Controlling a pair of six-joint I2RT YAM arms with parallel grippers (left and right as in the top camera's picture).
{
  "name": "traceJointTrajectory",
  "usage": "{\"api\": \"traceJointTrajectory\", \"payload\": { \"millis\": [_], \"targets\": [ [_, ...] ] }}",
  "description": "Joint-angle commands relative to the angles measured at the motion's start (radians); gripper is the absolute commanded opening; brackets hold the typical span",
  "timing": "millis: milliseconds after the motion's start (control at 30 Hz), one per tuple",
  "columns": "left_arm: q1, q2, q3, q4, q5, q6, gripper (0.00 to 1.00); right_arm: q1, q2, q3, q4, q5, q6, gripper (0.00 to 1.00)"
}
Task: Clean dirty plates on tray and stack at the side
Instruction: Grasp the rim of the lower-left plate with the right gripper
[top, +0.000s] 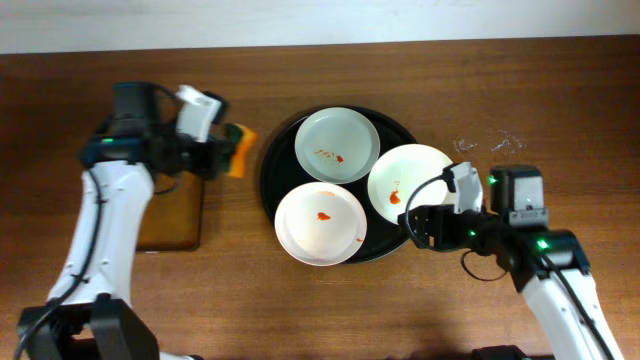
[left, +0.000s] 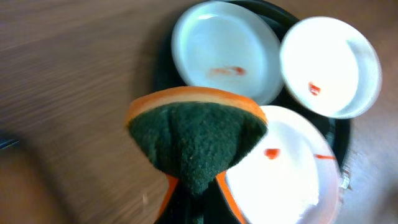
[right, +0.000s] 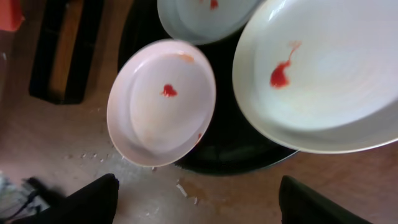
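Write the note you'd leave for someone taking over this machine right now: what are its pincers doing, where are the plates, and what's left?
Left pincer: shut on the orange-and-green sponge, held just left of the tray.
Right pincer: open and empty, near the right plate.
Plates: the far plate, near plate and right plate all sit on the tray, each with red smears.
Done: nothing wiped or stacked.
Left: wipe all three and stack them at the side.
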Motion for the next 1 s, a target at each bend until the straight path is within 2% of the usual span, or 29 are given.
{"api": "traceJointTrajectory", "payload": {
  "millis": [0,67,267,367,433,667,733,833,967],
  "targets": [
    [-0.159,-0.027,0.022,0.006,-0.051,-0.016,0.00,0.006,0.146,0.019,0.011,-0.149,0.021,0.77],
    [-0.263,-0.023,0.022,0.013,-0.173,-0.076,0.00,0.006,0.223,0.019,0.022,-0.216,0.021,0.77],
    [-0.432,-0.005,0.022,0.031,-0.287,-0.117,0.00,0.114,0.385,0.019,0.093,-0.214,0.079,0.74],
    [-0.439,0.015,0.022,0.030,-0.287,-0.178,0.00,0.151,0.421,0.019,0.122,-0.084,0.176,0.71],
    [-0.439,0.040,0.022,0.029,-0.285,-0.207,0.00,0.157,0.439,0.019,0.143,-0.068,0.183,0.66],
    [-0.488,0.132,0.022,0.024,-0.268,-0.214,0.00,0.206,0.492,0.018,0.192,-0.064,0.249,0.58],
    [-0.508,0.158,0.022,0.024,-0.268,-0.214,0.00,0.229,0.506,0.018,0.203,0.010,0.318,0.48],
    [-0.523,0.170,0.022,0.024,-0.268,-0.214,0.00,0.230,0.515,0.018,0.211,0.031,0.365,0.40],
    [-0.545,0.204,0.022,0.027,-0.268,-0.221,0.00,0.294,0.515,0.018,0.236,0.088,0.418,0.38]
  ]
}}
